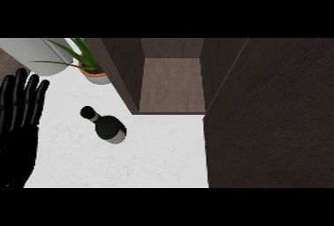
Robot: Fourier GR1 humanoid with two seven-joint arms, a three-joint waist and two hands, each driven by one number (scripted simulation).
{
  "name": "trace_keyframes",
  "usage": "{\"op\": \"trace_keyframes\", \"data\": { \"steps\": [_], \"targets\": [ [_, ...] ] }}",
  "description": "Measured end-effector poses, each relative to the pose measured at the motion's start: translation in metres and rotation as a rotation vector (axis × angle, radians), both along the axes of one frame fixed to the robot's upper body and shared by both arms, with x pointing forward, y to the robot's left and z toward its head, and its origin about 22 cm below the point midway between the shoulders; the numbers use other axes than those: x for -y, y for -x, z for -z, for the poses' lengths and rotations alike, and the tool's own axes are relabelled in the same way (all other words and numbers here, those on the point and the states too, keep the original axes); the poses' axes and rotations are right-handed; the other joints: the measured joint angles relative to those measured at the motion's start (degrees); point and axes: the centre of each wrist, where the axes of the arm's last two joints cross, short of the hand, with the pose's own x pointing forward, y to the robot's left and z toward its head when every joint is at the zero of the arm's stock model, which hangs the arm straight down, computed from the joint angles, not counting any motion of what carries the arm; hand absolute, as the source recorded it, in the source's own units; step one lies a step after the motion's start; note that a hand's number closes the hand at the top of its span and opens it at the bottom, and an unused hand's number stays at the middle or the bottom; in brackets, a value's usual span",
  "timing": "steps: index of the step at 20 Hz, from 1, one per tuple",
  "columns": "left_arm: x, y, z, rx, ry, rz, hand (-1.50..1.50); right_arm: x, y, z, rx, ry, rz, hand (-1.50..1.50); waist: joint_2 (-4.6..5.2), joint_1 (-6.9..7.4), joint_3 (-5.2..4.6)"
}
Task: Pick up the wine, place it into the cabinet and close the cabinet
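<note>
A dark wine bottle (107,125) stands on the white counter (157,154), seen from above, left of the middle. The cabinet (171,84) stands open at the back, showing a brown wooden shelf inside. Its dark door (271,119) is swung out and fills the view's right side. My left hand (20,119) rests open at the left edge, fingers up, apart from the bottle. My right hand does not show.
A potted green plant (91,66) stands at the back left beside the cabinet's side wall. A large pale grey cylinder (36,55) lies in the top left corner.
</note>
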Motion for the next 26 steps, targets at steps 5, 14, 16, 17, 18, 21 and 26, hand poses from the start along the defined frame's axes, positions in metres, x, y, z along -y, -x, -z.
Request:
{"op": "trace_keyframes", "data": {
  "steps": [5,14,16,17,18,21,26],
  "targets": [
    [0.04,-0.005,0.015,-0.003,-0.012,-0.102,-1.5,0.01,0.015,0.005,-0.015,0.002,-0.025,-1.5,-0.55,-0.32,0.62],
    [0.123,-0.008,0.02,-0.113,0.236,-0.127,-1.5,0.0,0.04,-0.008,-0.149,0.013,-0.242,-1.5,-0.74,-0.93,0.77],
    [0.141,-0.007,0.016,-0.121,0.26,-0.123,-1.5,0.004,0.045,-0.017,-0.158,0.019,-0.26,-1.5,-0.77,-0.77,0.8],
    [0.15,-0.008,0.013,-0.12,0.267,-0.125,-1.5,0.004,0.049,-0.023,-0.16,0.023,-0.267,-1.5,-0.77,-0.74,0.81],
    [0.158,-0.008,0.01,-0.125,0.276,-0.124,-1.5,0.002,0.052,-0.026,-0.162,0.021,-0.269,-1.5,-0.79,-0.67,0.81],
    [0.176,-0.005,0.002,-0.125,0.284,-0.119,-1.5,0.0,0.058,-0.033,-0.175,0.016,-0.276,-1.5,-0.83,-0.39,0.82],
    [0.192,-0.003,-0.008,-0.103,0.285,-0.119,-1.5,0.004,0.056,-0.042,-0.196,0.041,-0.257,-1.5,-0.85,-0.2,0.83]
  ]
}}
